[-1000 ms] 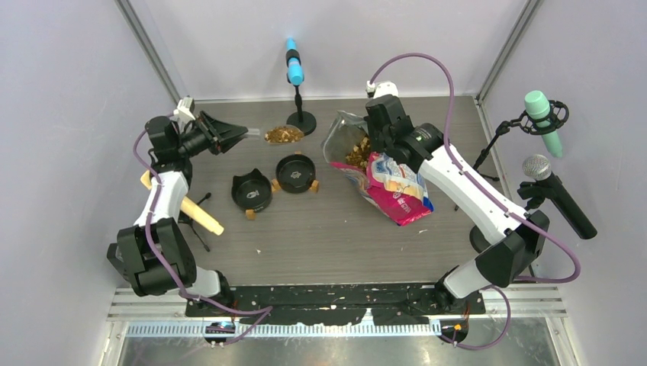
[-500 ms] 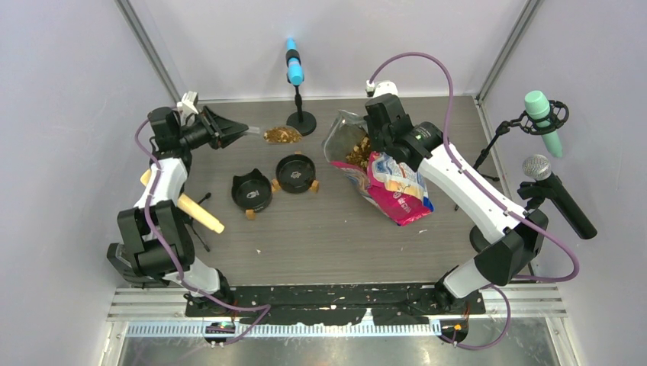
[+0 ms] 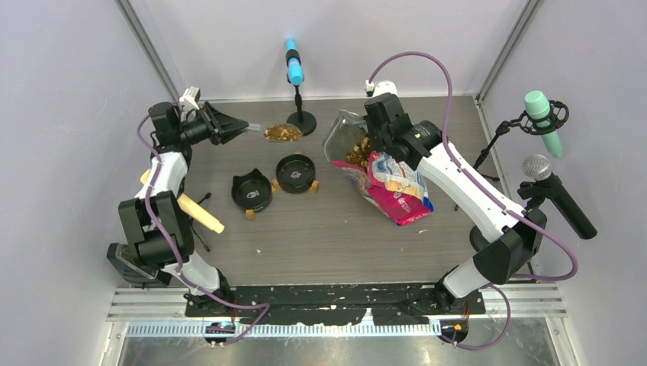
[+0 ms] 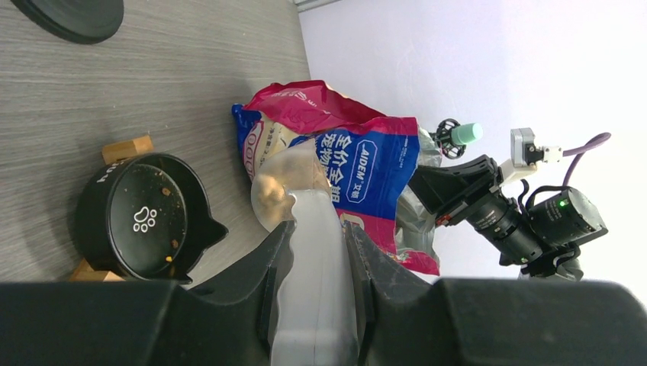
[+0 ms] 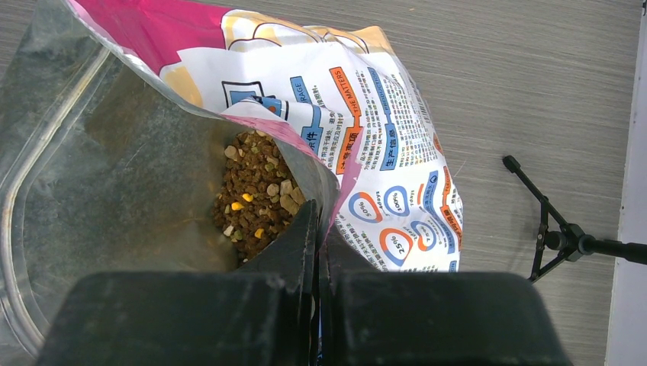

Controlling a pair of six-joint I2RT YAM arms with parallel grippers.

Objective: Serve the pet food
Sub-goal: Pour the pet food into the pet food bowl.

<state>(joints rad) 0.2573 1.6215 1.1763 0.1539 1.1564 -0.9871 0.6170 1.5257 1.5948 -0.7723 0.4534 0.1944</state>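
My left gripper (image 3: 243, 130) is shut on the handle of a translucent scoop (image 3: 282, 134) heaped with brown kibble, held above the table behind two black bowls (image 3: 252, 191) (image 3: 296, 173). In the left wrist view the scoop handle (image 4: 317, 259) sits between my fingers, with one bowl (image 4: 145, 217) to the left holding a few crumbs. My right gripper (image 5: 317, 210) is shut on the rim of the pink, white and blue bag (image 3: 393, 187) and holds its mouth open. Kibble (image 5: 255, 194) lies inside the bag.
A blue microphone (image 3: 294, 69) on a round-based stand (image 3: 301, 120) is just behind the scoop. A green microphone (image 3: 543, 114) and a grey one (image 3: 549, 187) stand at the right. A wooden-coloured handle (image 3: 200, 213) on a small tripod is at the left.
My left wrist has moved slightly towards the back of the table; the loaded scoop has stayed almost in place. The right arm and the bag have not moved.
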